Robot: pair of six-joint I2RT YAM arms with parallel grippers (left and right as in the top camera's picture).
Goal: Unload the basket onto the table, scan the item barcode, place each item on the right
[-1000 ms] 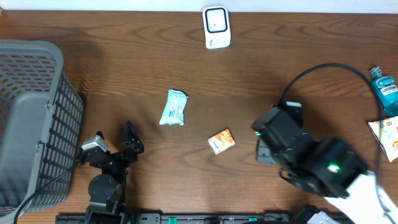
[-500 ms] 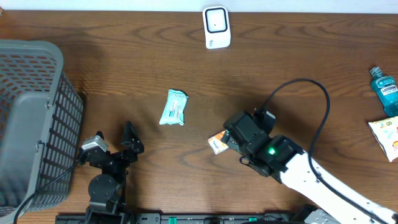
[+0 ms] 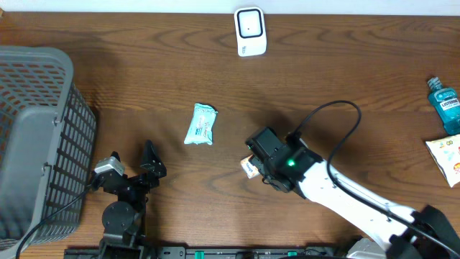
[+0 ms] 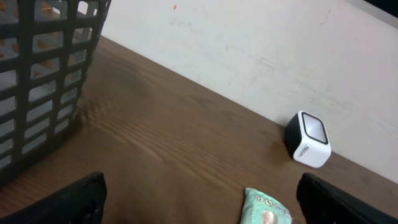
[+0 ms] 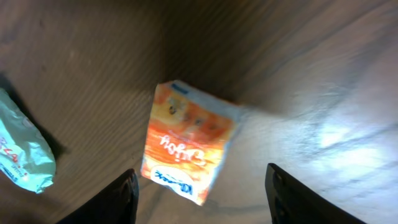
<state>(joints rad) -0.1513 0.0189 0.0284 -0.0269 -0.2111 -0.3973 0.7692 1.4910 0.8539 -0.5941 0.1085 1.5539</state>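
While the left gripper (image 3: 131,162) rests at the near left of the table (image 3: 345,79) with its jaws spread wide and nothing between them, the right gripper (image 5: 200,190) hangs over the orange packet (image 5: 189,149) near the middle, jaws open, a finger on either side and neither touching it. That packet lies flat on the wood, printed face up, right of and nearer than the teal packet (image 3: 200,124). At the far edge stands the white scanner (image 3: 250,31), well apart from both packets. A grey basket (image 3: 36,137) fills the left side; a blue bottle (image 3: 445,104) and a snack bag (image 3: 449,158) sit at the right edge.
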